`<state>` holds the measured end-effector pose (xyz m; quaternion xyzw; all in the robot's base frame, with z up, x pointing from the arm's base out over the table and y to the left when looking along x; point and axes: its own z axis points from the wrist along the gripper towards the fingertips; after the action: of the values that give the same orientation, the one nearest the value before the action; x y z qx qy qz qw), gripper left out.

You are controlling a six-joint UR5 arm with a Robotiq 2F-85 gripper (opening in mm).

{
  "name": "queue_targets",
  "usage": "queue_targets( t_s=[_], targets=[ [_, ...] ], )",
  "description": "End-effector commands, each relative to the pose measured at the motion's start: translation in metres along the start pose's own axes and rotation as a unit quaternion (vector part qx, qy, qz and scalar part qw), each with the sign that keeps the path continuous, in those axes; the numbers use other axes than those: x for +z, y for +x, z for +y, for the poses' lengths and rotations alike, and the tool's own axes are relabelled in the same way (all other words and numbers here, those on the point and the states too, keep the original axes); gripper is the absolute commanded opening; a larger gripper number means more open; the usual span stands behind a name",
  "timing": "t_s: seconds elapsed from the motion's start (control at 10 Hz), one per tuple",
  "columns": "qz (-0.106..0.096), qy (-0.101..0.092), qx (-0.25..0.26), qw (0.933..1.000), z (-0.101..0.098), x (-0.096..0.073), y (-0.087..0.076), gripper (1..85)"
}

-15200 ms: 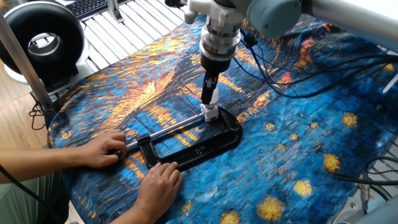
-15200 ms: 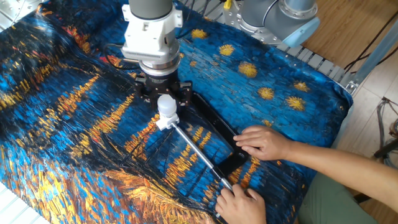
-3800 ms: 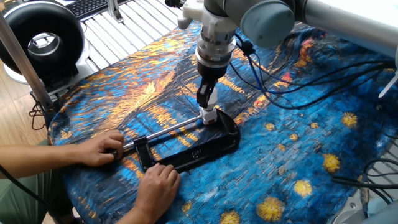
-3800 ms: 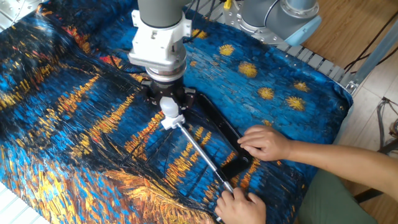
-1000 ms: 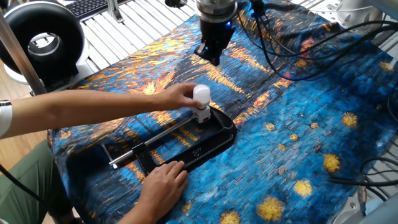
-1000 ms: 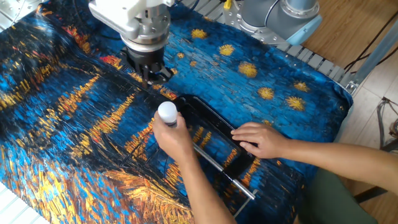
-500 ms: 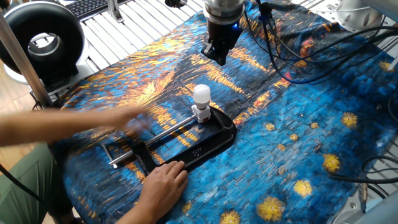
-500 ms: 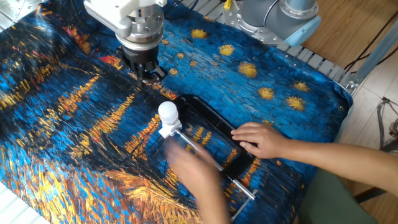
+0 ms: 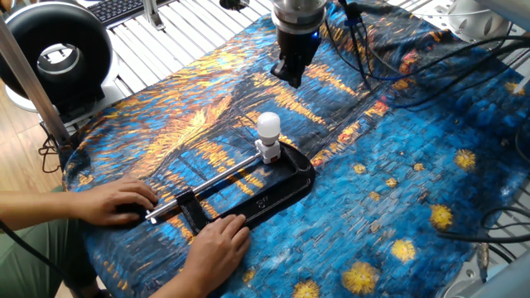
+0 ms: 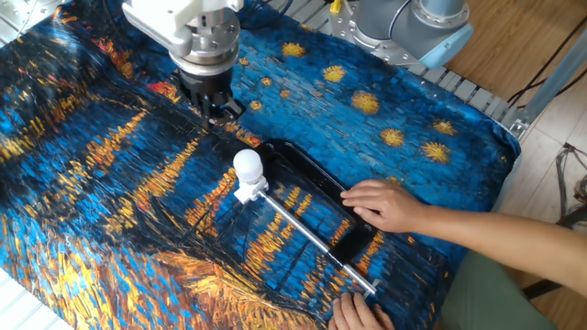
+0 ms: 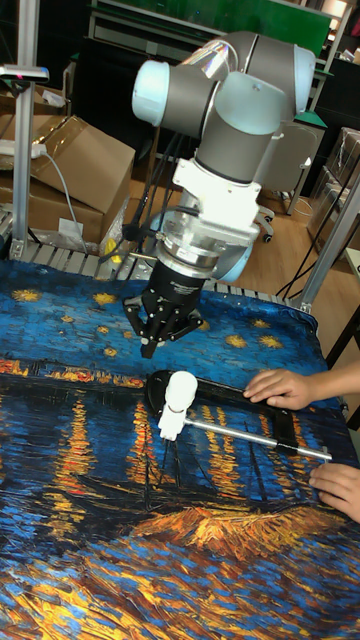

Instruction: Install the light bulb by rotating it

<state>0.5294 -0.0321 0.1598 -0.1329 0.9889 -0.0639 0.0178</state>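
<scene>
The light bulb stands upright in its white socket block, held at the end of a black clamp. No gripper is on the bulb. My gripper hangs above the cloth behind the bulb, well apart from it, with its fingers slightly open and nothing between them. In the tall fixed view the gripper is up and to the left of the bulb. From the other fixed view the gripper is seen beyond the bulb.
A person's hands are at the clamp: one on the cloth beside its screw bar's end, one on its near end. A blue and orange painted cloth covers the table. Cables trail behind the arm. A black fan stands at far left.
The person's hand has left the bulb and gone back to the clamp bar's end. My gripper is now still; before that it lifted off the bulb.
</scene>
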Motion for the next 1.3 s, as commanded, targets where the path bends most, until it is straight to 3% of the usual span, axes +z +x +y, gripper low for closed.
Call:
queue_targets(
  t_s=[0.0, 0.1, 0.3, 0.4, 0.5, 0.7, 0.9, 1.1, 1.2],
  targets=[
    [0.001, -0.011, -0.181, 0.9835, 0.011, 0.0, -0.008, 34.3],
    [-0.012, -0.032, -0.213, 0.9764, 0.025, 0.003, -0.016, 44.0],
    [-0.018, -0.046, -0.291, 0.9556, 0.034, 0.004, -0.016, 51.3],
    [-0.015, -0.045, -0.355, 0.9335, 0.033, 0.003, -0.013, 58.0],
    [-0.012, -0.053, -0.393, 0.9179, 0.039, 0.001, -0.007, 64.0],
    [-0.025, -0.062, -0.45, 0.8905, 0.049, -0.001, -0.007, 70.0],
    [-0.037, -0.078, -0.488, 0.8684, 0.061, -0.005, -0.007, 71.7],
    [-0.041, -0.056, -0.53, 0.8449, 0.06, -0.006, -0.01, 72.3],
    [-0.037, -0.046, -0.54, 0.8396, 0.058, -0.004, -0.008, 73.3]
  ],
)
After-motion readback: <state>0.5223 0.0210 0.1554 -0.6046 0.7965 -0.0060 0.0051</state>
